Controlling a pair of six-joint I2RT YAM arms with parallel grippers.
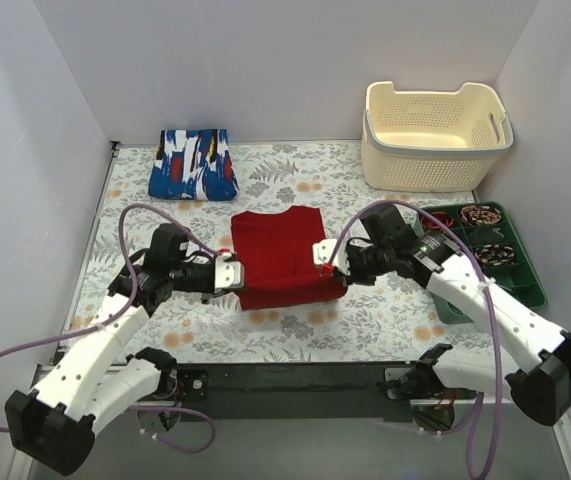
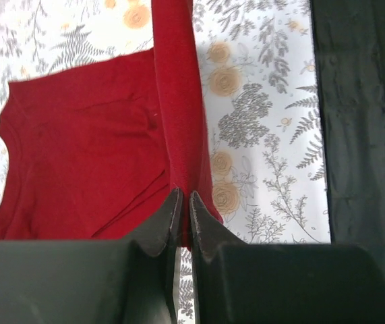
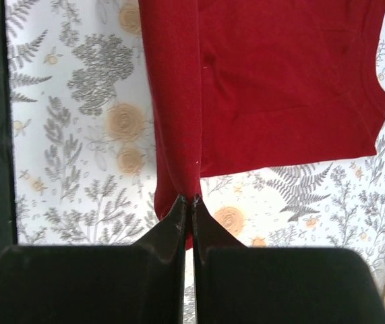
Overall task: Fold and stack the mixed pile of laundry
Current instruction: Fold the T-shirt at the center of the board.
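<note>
A plain deep red garment [image 1: 283, 255] lies spread in the middle of the floral table, its near edge lifted. My left gripper [image 1: 237, 272] is shut on that garment's near left corner, the red cloth [image 2: 179, 128] rising as a taut strip from between the black fingertips [image 2: 172, 209]. On the other side my right gripper [image 1: 327, 254] is shut on the near right corner, with red cloth [image 3: 179, 101] pinched in its fingertips [image 3: 181, 210]. A blue garment with white, red and black print [image 1: 194, 163] lies folded at the back left, apart from both grippers.
A cream perforated basket [image 1: 435, 136] stands at the back right. A green tray [image 1: 528, 268] of coiled items sits beside the right arm. The black front rail [image 1: 285, 378] runs along the table's near edge.
</note>
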